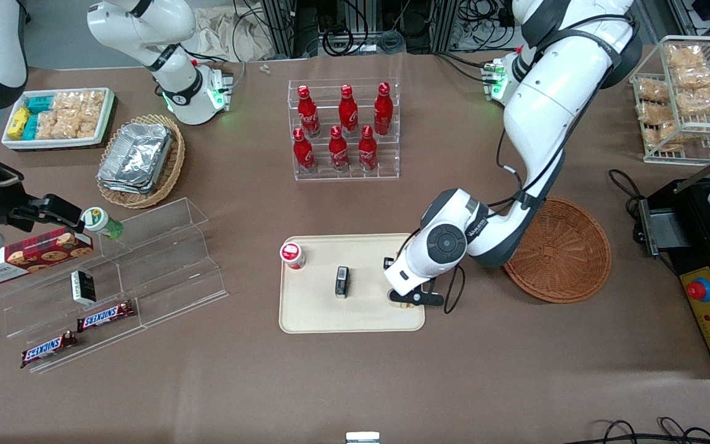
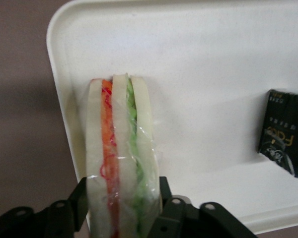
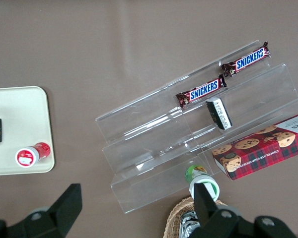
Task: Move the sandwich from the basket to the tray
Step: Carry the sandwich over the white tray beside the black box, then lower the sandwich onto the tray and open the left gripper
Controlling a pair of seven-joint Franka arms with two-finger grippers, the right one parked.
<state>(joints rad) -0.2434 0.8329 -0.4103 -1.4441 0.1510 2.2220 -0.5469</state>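
On the bench, across the front view:
Small red can: upright on the tray, at its corner toward the parked arm's end.
Black packet: on the tray, near its middle.
Tray: cream, flat on the brown bench.
Pincer: low over the tray's edge nearest the basket, fingers clamped on the sandwich.
Sandwich: wrapped wedge held upright between the pincer's fingers, over the tray close to its rim; orange, red and green layers show.
Basket: reddish-brown wicker, just beside the tray toward the working arm's end.
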